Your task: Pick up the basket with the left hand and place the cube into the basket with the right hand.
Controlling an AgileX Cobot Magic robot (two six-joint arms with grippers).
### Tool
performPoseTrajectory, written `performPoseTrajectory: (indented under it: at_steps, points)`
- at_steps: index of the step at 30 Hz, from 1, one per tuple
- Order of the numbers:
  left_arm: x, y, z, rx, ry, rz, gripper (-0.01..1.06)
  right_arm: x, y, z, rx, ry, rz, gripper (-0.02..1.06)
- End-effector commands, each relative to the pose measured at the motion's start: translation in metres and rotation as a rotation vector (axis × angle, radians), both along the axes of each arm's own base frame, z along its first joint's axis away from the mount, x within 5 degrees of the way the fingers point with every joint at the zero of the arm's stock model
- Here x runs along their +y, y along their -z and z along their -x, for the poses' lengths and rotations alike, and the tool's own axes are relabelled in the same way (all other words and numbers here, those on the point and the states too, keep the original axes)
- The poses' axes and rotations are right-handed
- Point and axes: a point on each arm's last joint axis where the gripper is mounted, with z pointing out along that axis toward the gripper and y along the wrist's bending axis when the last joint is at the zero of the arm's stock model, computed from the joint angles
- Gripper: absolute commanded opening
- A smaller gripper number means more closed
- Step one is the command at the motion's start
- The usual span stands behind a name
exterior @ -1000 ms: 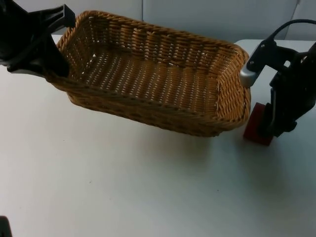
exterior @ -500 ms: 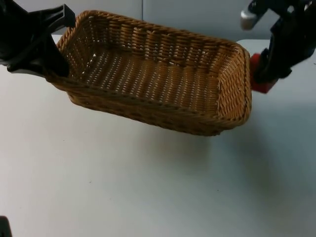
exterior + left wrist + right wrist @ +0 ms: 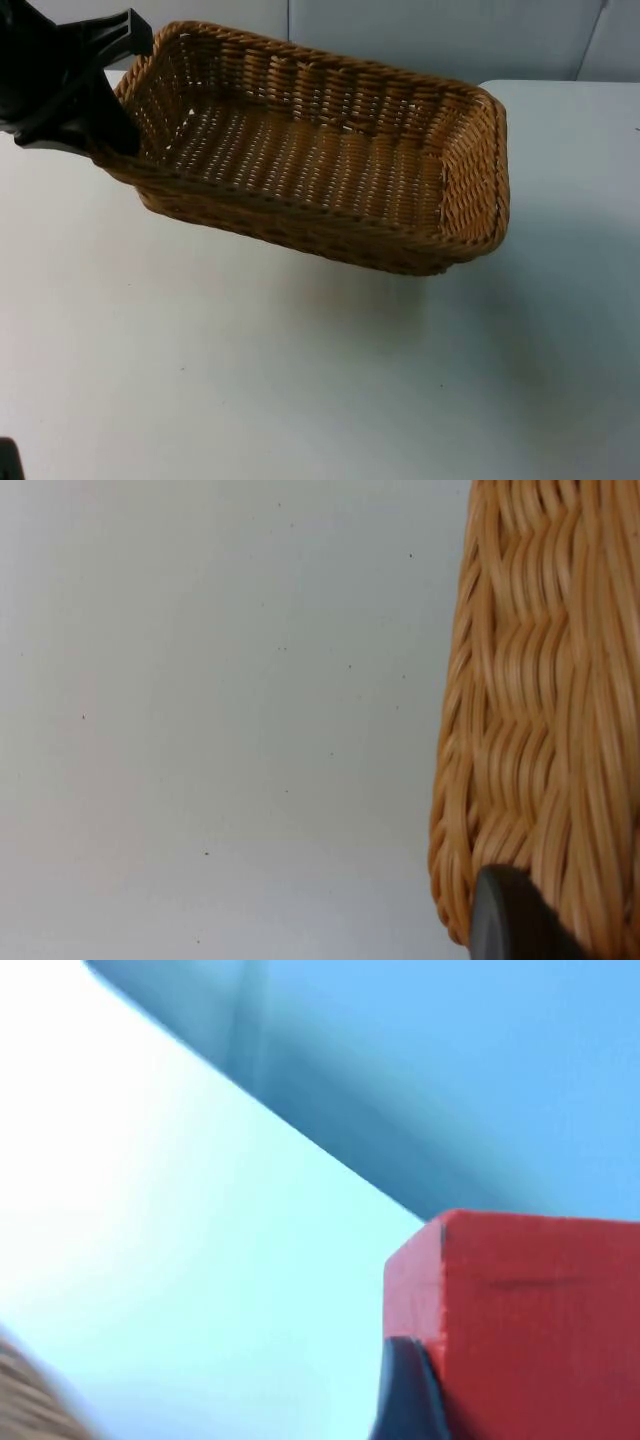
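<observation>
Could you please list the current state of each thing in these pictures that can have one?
basket: lifted off the table, tilted, nothing inside it, held at its end by the left hand.
left hand: shut on the basket's rim.
cube: red, held in the right hand, off the table, not yet in the basket.
right hand: shut on the cube.
table: white, the basket's shadow on it.

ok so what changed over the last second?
The right pincer lifted the red cube off the table, rising up and back past the top view's edge; it holds the cube. The left pincer and the raised basket stayed put.
</observation>
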Motion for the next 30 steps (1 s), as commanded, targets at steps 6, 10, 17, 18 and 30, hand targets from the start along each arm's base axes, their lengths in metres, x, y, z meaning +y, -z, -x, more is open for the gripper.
performPoseTrajectory:
  at_steps: [6, 10, 17, 18, 30]
  points:
    - [-0.001, -0.006, 0.0, -0.015, -0.026, 0.026, 0.0, 0.042, -0.008, 0.033, 0.301, -0.222, -0.338, 0.34]
    - [-0.001, -0.006, 0.0, -0.015, -0.026, 0.026, 0.0, 0.061, -0.004, 0.052, 0.431, -0.32, -0.329, 0.34]
    - [-0.001, -0.006, 0.0, -0.015, -0.026, 0.026, 0.0, 0.092, 0.003, 0.075, 0.549, -0.335, -0.245, 0.34]
    - [-0.001, -0.006, 0.0, -0.015, -0.026, 0.026, 0.0, 0.096, 0.006, 0.077, 0.55, -0.325, -0.206, 0.34]
    - [-0.001, -0.006, 0.0, -0.015, -0.026, 0.026, 0.0, 0.105, 0.048, 0.062, 0.584, -0.212, -0.08, 0.34]
